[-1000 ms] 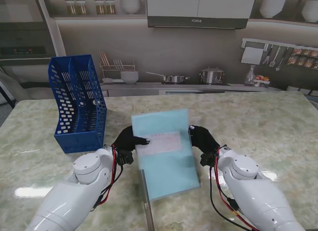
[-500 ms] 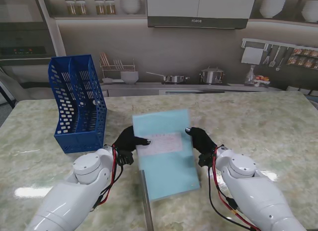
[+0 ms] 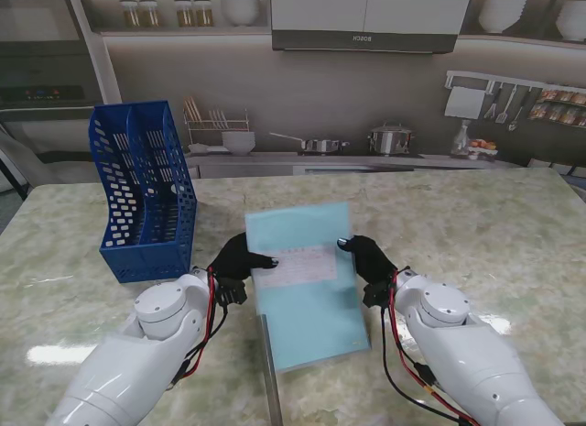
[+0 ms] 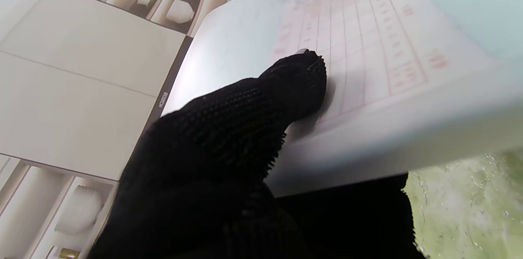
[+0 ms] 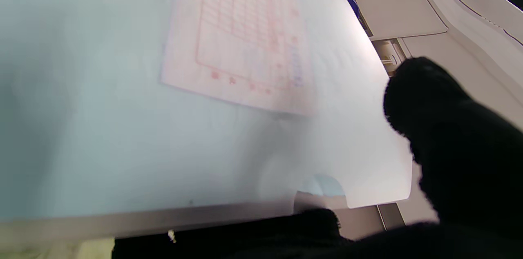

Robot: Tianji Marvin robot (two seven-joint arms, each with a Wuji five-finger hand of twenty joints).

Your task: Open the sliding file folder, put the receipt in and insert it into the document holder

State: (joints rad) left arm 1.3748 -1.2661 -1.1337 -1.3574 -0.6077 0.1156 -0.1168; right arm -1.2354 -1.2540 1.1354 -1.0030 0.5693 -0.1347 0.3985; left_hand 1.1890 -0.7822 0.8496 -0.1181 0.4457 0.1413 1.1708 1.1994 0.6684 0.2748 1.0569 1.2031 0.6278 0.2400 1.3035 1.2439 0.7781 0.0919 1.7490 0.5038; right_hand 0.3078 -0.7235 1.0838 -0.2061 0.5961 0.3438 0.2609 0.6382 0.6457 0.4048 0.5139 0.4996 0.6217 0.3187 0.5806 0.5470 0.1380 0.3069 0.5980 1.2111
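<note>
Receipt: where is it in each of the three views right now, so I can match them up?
Stand view: receipt at centre, on the folder, between both hands.
Left wrist view: receipt fills the frame beyond the fingers.
Right wrist view: receipt shows through the cover.
Shared landmark: its red grid.

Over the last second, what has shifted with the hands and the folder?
The right hand crept left along the file folder's right edge, its fingertips now reaching a little farther over the sheet; the arm followed. The left hand kept its thumb pressed on the receipt at the folder's left edge. The folder barely moved, and the blue document holder stayed put.
</note>
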